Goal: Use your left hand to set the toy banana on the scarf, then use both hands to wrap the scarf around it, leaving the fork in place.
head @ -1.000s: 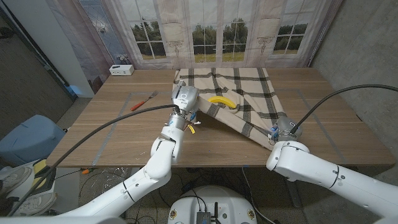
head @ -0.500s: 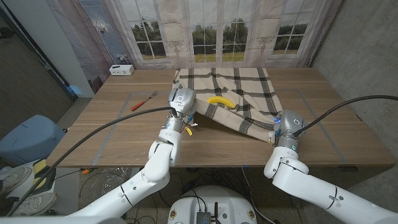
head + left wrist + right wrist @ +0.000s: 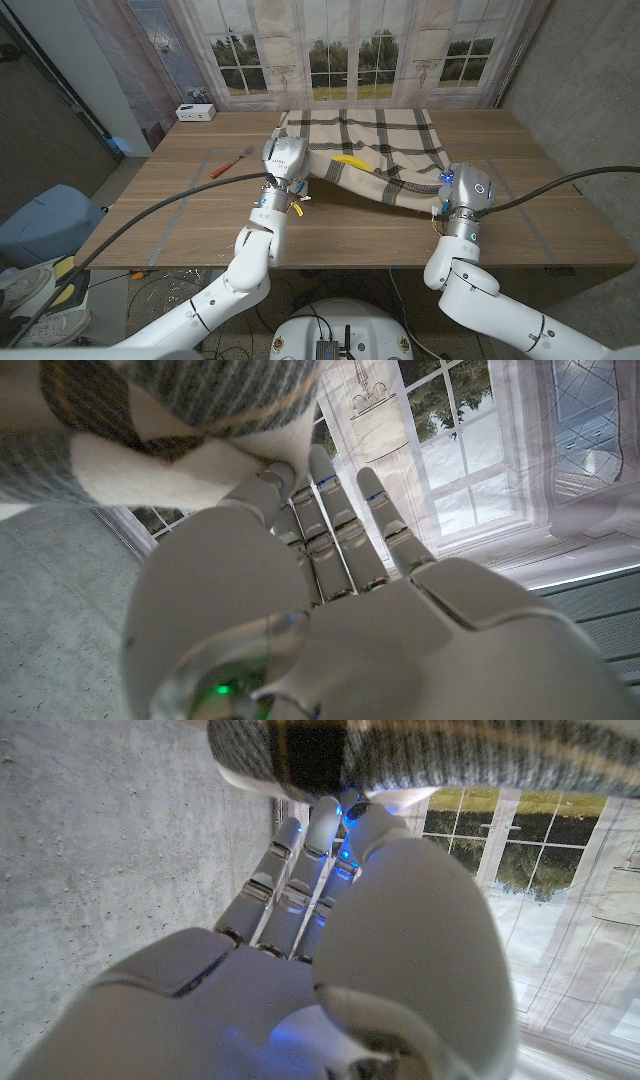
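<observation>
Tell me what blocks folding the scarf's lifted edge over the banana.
Nothing visible. Both the left hand and right hand grip the scarf; the banana lies on it, and the fork lies apart.

We find the head view evenly lit and sharp, with bending at its edges. The wrist views are blurred up close; window backdrop glare washes them out.

Yellow toy banana lying on plaid scarf; orange-handled fork left.
</observation>
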`<state>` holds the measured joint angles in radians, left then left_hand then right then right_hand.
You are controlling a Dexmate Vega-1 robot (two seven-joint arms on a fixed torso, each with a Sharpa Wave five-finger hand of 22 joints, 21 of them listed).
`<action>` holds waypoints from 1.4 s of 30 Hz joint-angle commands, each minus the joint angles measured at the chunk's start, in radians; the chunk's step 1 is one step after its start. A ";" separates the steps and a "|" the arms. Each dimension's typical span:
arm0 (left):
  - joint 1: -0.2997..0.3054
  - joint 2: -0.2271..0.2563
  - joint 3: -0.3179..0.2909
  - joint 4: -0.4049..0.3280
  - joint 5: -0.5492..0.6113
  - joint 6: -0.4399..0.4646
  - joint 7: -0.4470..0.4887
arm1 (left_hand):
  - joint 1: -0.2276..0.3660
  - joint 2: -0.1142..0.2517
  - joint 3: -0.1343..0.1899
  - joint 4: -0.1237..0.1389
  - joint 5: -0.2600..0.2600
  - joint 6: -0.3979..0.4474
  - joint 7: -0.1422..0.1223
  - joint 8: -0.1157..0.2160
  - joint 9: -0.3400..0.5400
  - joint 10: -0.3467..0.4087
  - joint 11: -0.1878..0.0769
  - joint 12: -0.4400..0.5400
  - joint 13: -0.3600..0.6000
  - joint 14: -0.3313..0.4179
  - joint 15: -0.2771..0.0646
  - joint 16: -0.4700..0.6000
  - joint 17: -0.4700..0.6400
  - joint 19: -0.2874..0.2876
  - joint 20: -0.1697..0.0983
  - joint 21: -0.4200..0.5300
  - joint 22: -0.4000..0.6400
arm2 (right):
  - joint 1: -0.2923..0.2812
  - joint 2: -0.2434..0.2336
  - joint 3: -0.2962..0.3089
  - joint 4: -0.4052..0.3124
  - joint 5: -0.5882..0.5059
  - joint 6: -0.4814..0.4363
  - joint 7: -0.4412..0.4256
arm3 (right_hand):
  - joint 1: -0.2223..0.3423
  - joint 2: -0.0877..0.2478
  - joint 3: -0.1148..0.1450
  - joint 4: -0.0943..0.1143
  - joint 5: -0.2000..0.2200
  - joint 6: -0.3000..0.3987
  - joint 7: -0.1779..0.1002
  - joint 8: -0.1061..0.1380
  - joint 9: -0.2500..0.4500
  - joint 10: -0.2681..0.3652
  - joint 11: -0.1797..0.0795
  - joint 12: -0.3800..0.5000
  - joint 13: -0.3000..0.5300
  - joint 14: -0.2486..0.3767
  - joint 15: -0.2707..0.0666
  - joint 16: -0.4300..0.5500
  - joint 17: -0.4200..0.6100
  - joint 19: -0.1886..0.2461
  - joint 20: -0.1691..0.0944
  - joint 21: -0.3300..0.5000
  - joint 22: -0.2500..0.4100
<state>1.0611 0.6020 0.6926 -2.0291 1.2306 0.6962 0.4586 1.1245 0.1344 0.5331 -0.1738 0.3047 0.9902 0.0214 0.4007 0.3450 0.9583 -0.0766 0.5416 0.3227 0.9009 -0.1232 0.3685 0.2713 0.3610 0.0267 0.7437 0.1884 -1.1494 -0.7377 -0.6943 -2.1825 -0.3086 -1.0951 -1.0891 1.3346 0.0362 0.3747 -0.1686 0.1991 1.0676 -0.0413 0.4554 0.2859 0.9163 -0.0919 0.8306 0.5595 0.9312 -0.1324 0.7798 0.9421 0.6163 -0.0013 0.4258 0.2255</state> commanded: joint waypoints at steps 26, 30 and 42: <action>0.032 0.067 -0.120 -0.106 -0.069 -0.014 0.057 | 0.040 -0.028 -0.009 -0.005 0.048 0.053 0.006 0.001 -0.018 0.104 -0.080 0.127 0.260 0.056 -0.115 0.015 0.011 0.035 -0.013 0.042 0.009 | 0.073 0.077 0.077 0.134 -0.310 0.271 0.193 | -0.010 -0.025 0.044 0.001 0.016 -0.011 0.003 0.015 0.015 0.017 0.031 0.005 0.079 0.016 -0.093 -0.037 0.035 -0.012 0.004 0.021 0.001; 0.006 0.077 -0.129 -0.095 -0.090 -0.036 0.030 | 0.043 -0.029 -0.013 -0.004 0.051 0.054 0.008 -0.001 -0.020 0.101 -0.080 0.124 0.261 0.056 -0.115 0.016 0.016 0.034 -0.013 0.045 0.009 | 0.100 0.084 0.078 0.157 -0.320 0.292 0.222 | -0.012 -0.026 0.049 0.001 0.016 -0.011 0.002 0.014 0.014 0.017 0.030 0.004 0.084 0.018 -0.093 -0.041 0.039 -0.014 0.004 0.023 0.001; -0.077 0.109 -0.144 -0.054 -0.159 -0.094 -0.062 | 0.051 -0.026 -0.027 -0.001 0.057 0.049 0.006 -0.008 -0.025 0.096 -0.082 0.120 0.270 0.038 -0.116 0.016 0.032 0.026 -0.012 0.054 0.011 | 0.173 0.113 0.078 0.234 -0.333 0.354 0.272 | -0.018 -0.032 0.069 0.001 0.018 -0.012 0.003 0.016 0.012 0.019 0.029 0.001 0.097 0.024 -0.093 -0.056 0.056 -0.018 0.003 0.032 0.000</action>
<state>1.0497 0.6851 0.5645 -2.1154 1.1248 0.6498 0.4644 1.1559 0.1057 0.5092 -0.1748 0.3588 1.0311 0.0269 0.3962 0.3189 0.9671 -0.0679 0.5601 0.3227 0.9466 -0.1340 0.3834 0.2990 0.3908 0.0174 0.7927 0.1940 -1.0398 -0.6488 -0.6168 -2.0128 -0.6231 -0.7985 -0.8663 1.3149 0.0139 0.4337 -0.1669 0.2080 1.0607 -0.0377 0.4631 0.2961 0.9110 -0.0866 0.8286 0.6334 0.9453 -0.1360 0.7317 0.9936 0.6033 0.0039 0.4489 0.2229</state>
